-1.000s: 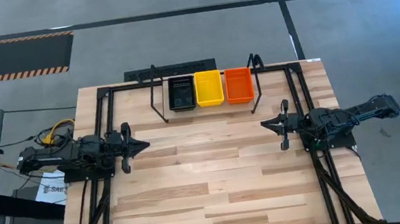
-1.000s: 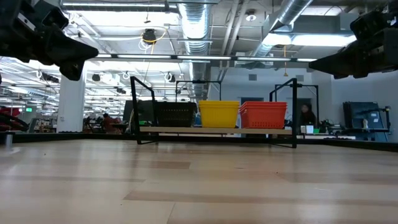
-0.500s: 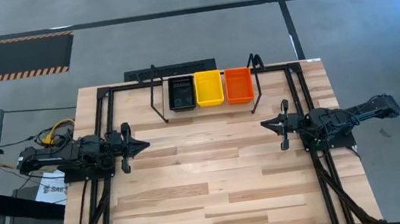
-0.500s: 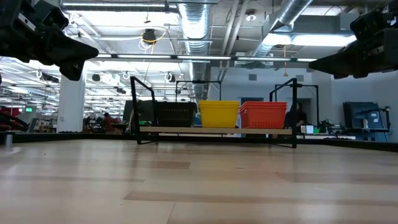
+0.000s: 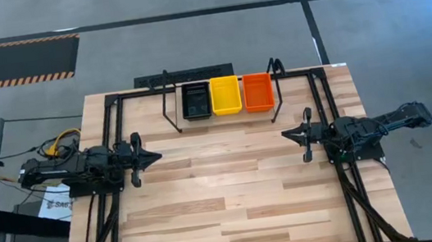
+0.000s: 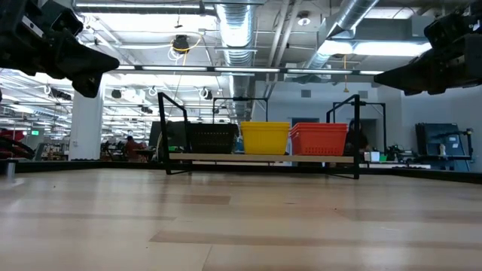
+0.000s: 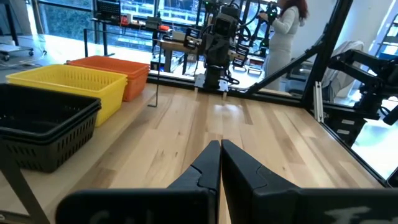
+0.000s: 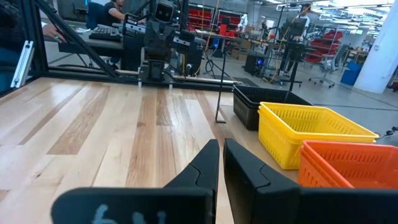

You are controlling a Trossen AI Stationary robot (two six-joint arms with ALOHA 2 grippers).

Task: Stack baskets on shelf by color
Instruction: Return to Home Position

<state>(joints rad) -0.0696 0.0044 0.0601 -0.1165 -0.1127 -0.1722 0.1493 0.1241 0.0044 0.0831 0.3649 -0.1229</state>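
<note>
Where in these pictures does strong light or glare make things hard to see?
Low view: bright ceiling lamps behind turn the left gripper and the right gripper into dark shapes, and the black baskets are hard to tell from the dark background. Left wrist view: a pale sheen lies on the table. High view: even light, no glare.

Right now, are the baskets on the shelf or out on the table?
On the shelf: black baskets, yellow baskets and red baskets sit side by side between its upright ends; none lies on the table.
</note>
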